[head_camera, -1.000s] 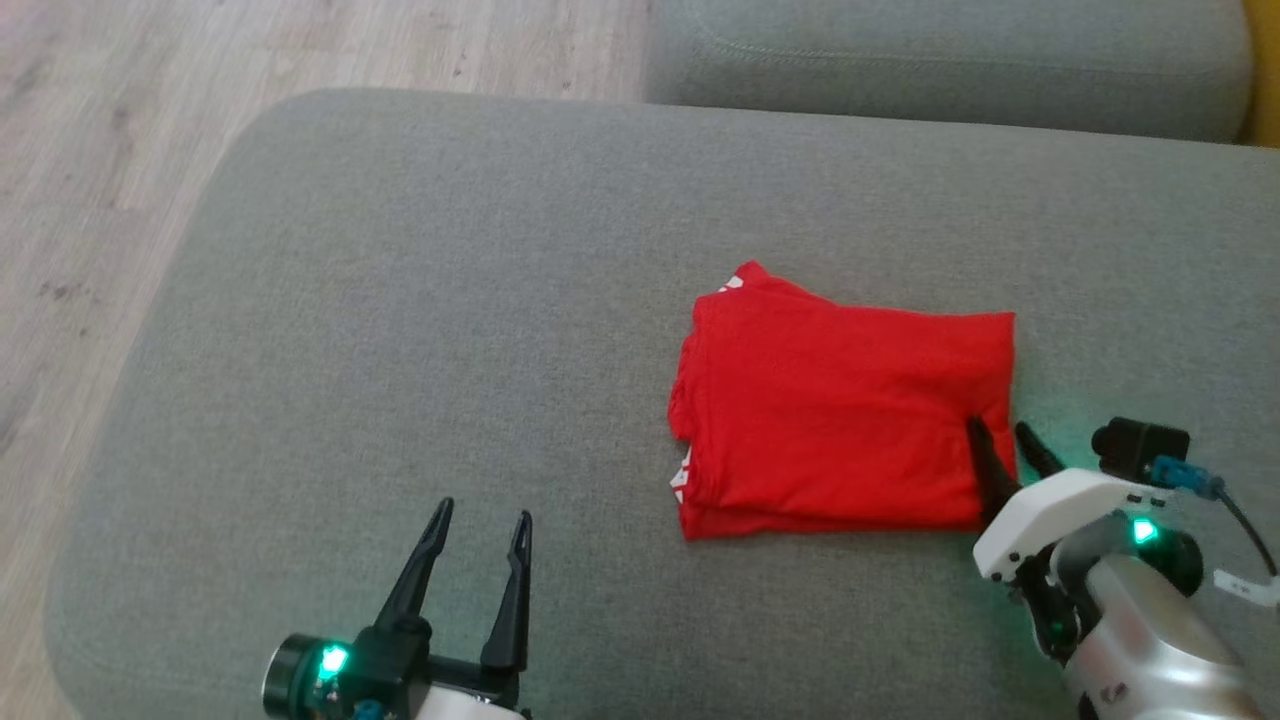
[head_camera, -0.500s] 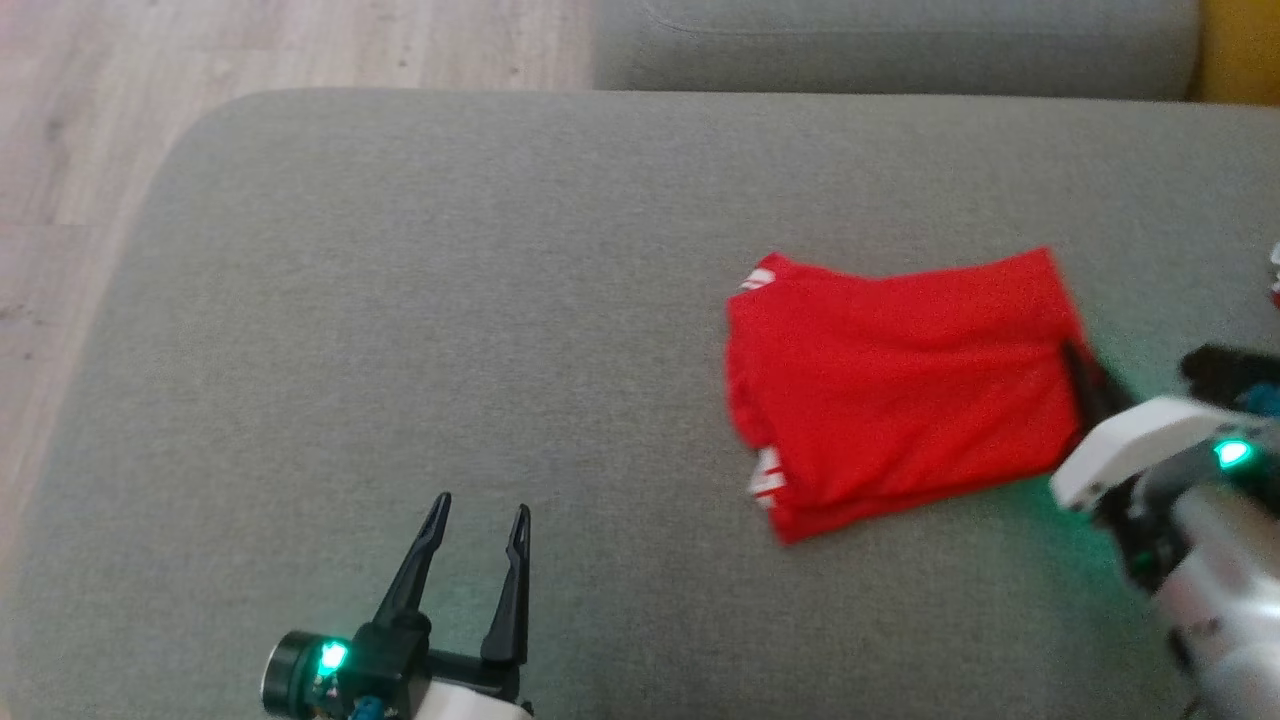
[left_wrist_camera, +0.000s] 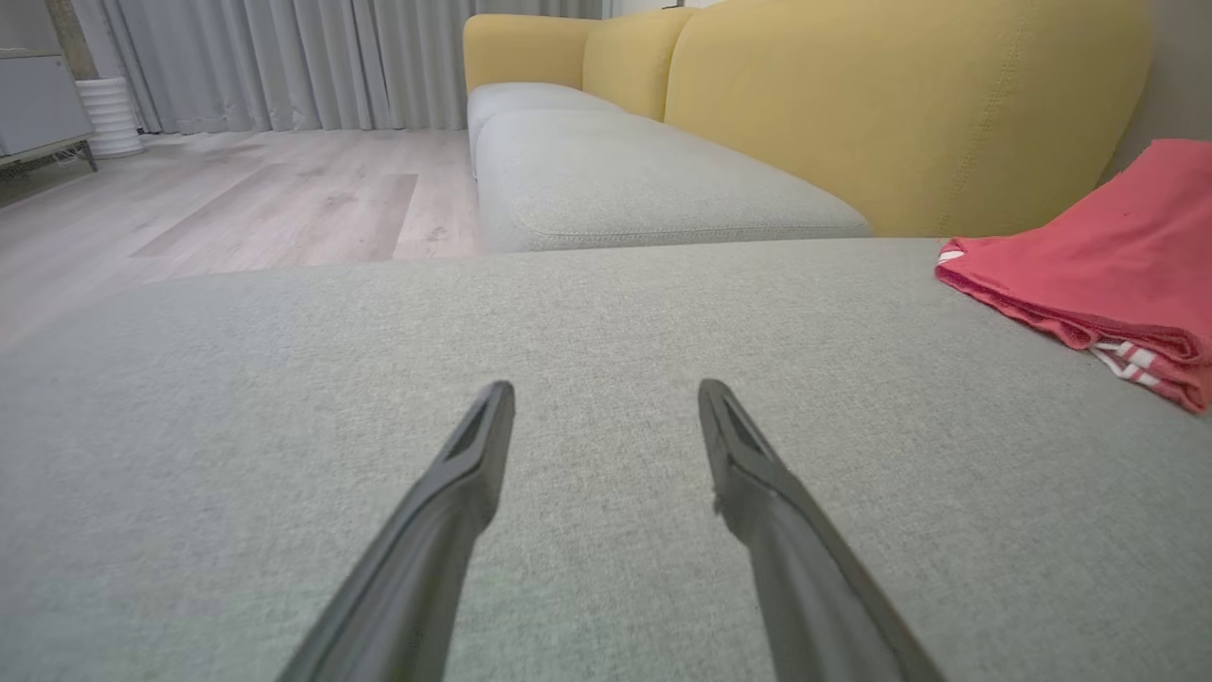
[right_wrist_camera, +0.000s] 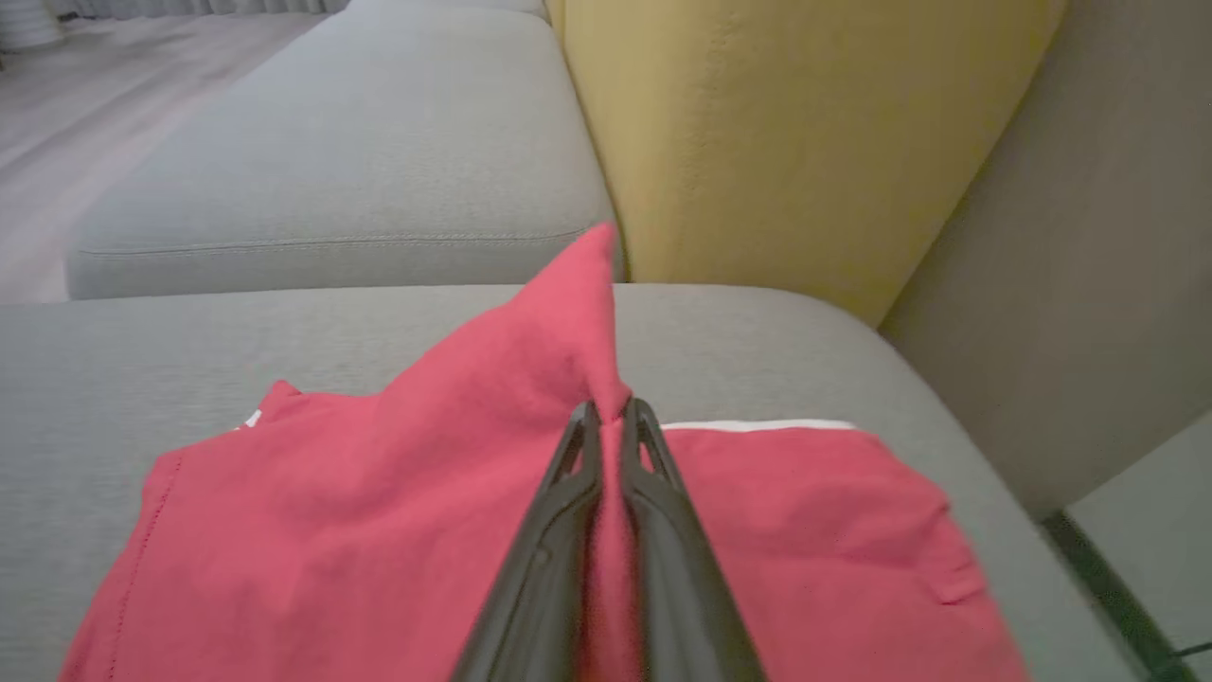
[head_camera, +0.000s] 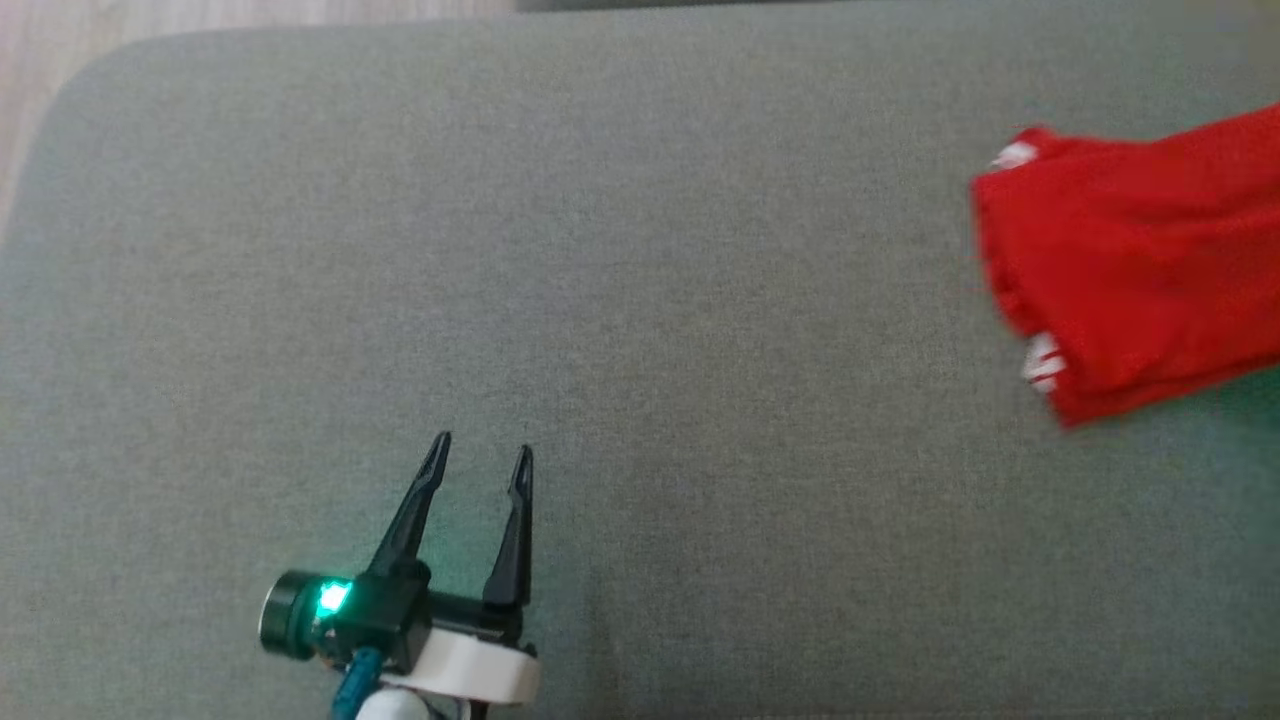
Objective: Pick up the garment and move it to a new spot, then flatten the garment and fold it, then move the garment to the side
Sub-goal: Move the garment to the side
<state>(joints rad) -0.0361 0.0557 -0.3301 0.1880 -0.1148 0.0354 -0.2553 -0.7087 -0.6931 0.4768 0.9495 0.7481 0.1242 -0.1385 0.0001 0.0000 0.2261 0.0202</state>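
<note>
- Garment (right_wrist_camera: 379, 493): found clamped in right gripper (right_wrist_camera: 611, 412), long dark fingers pressed together on a pinched ridge of red cloth, tented up into a peak above the rest.
- Saw the remainder of the cloth lying on the grey seat cushion (head_camera: 600, 250), not lifted clear; read as a drag or low carry, not a full pick-up.
- Noted stacked layers and white-striped hems at the open edge in head and left wrist views; took this for a folded, roughly rectangular bundle.
- Located the bundle at the far right of the head view, cut off by the frame edge; in the right wrist view, placed it near the cushion's rounded end, close to the yellow backrest (right_wrist_camera: 805, 123).
- Left gripper (head_camera: 482, 448): recorded with fingers spread wide, holding nothing, poised over bare cushion well apart from the cloth.
- Logged wooden floor (left_wrist_camera: 237, 208) and a second grey cushion (left_wrist_camera: 615, 180) beyond; neither involved.
- Judged relocation, flattening and folding as done, given the tidy layered shape; judged the final shift to the side as the step in hand.
- Judged as left to do: set the bundle down at the side spot, open the right fingers, withdraw without dragging the top layer.
- Flagged risk of a single pinch on the upper layers peeling the fold open.
</note>
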